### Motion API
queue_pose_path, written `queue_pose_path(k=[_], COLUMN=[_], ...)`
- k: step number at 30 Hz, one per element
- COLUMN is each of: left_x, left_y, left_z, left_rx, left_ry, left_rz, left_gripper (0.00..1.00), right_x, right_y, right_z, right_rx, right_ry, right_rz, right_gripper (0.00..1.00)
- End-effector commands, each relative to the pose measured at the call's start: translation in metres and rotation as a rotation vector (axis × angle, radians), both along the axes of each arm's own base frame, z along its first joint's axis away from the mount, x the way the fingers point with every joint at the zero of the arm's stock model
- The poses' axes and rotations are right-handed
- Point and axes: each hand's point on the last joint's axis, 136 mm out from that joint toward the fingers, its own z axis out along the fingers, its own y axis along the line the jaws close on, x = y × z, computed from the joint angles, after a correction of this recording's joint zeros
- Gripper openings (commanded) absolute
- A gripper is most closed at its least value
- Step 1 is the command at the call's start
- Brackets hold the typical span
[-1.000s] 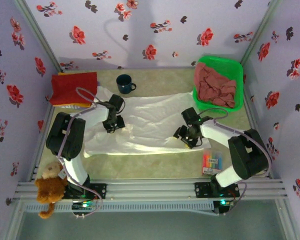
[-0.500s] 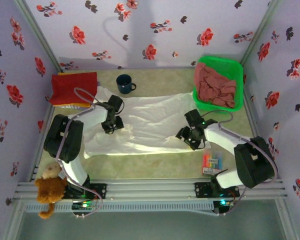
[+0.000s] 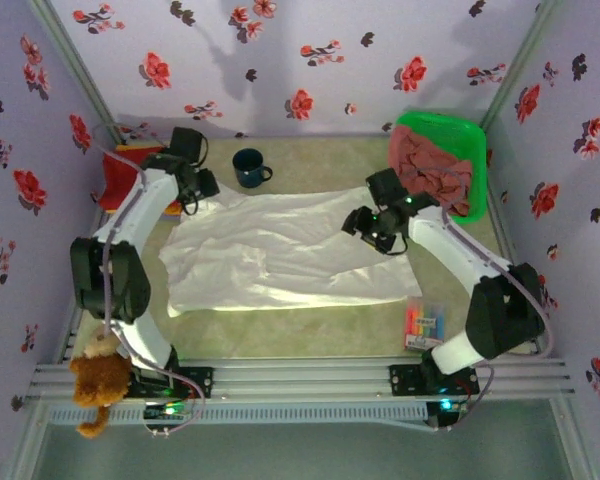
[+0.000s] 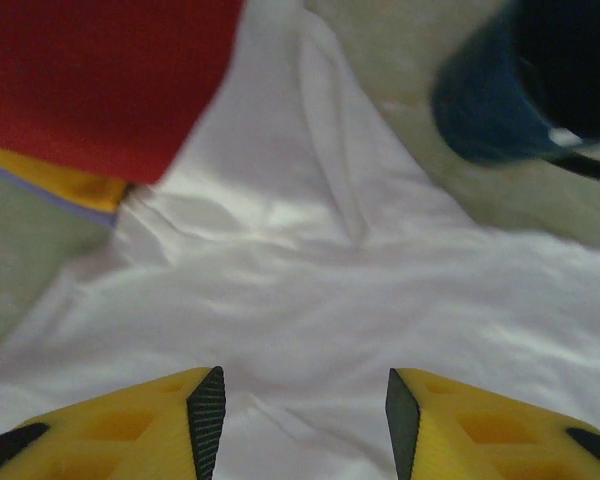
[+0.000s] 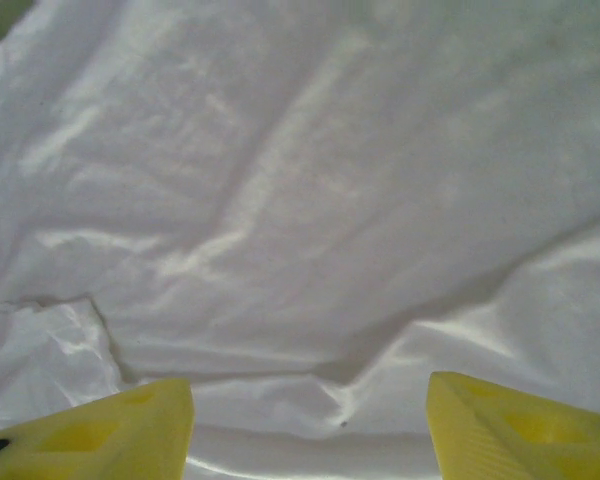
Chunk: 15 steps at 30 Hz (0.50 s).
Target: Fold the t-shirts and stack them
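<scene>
Several shirts look finished: the red t-shirt [image 4: 100, 80] lies folded at the far left corner of the table [image 3: 310, 335], on top of yellow and purple ones. The white t-shirt [image 3: 280, 255] is spread flat across the middle, unfolded, so I judge the task to be well under way. The pink t-shirts [image 3: 435, 170] sit bunched in the green basket [image 3: 460, 128] at the far right, all waiting to be folded. The left end effector [image 4: 300, 410] hovers over the white shirt's far left part near the blue mug [image 3: 248, 166], jaws apart and empty. The right end effector [image 5: 308, 420] hangs over its far right part, jaws likewise apart, gripping nothing. No brand, label or writing can be read anywhere; the white cloth shows plain.
</scene>
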Motion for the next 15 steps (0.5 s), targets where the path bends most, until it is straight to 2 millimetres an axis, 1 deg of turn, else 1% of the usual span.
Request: queue_pose_path(k=[1,3,6,9,12,15], left_x=[0.014,0.031,0.057,0.081,0.101,0.114], left_y=[0.006,0.004,0.001,0.002,0.003,0.005], left_z=[-0.029,-0.040,-0.052,-0.059,-0.070,-0.083], left_rx=[-0.007,-0.055,-0.105,-0.079,-0.062,-0.035], left_ry=[0.093,0.097,0.075,0.052,0.053,0.076], left_rz=[-0.049,-0.049,-0.037,-0.032,-0.024,-0.016], left_gripper=[0.49,0.48,0.46,0.44,0.44,0.45], right_x=[0.005,0.013,0.022,0.029,0.035,0.042], right_y=[-0.001,0.002,0.006,0.010,0.012,0.014], right_z=[0.001,0.001,0.000,0.000,0.001,0.002], right_rx=[-0.044,-0.048,-0.045,-0.038,-0.041,-0.035], right_ry=[0.032,0.038,0.045,0.053,0.060,0.067], right_rz=[0.057,0.067,0.073,0.074,0.074,0.067], right_gripper=[0.64,0.64,0.64,0.64,0.63,0.63])
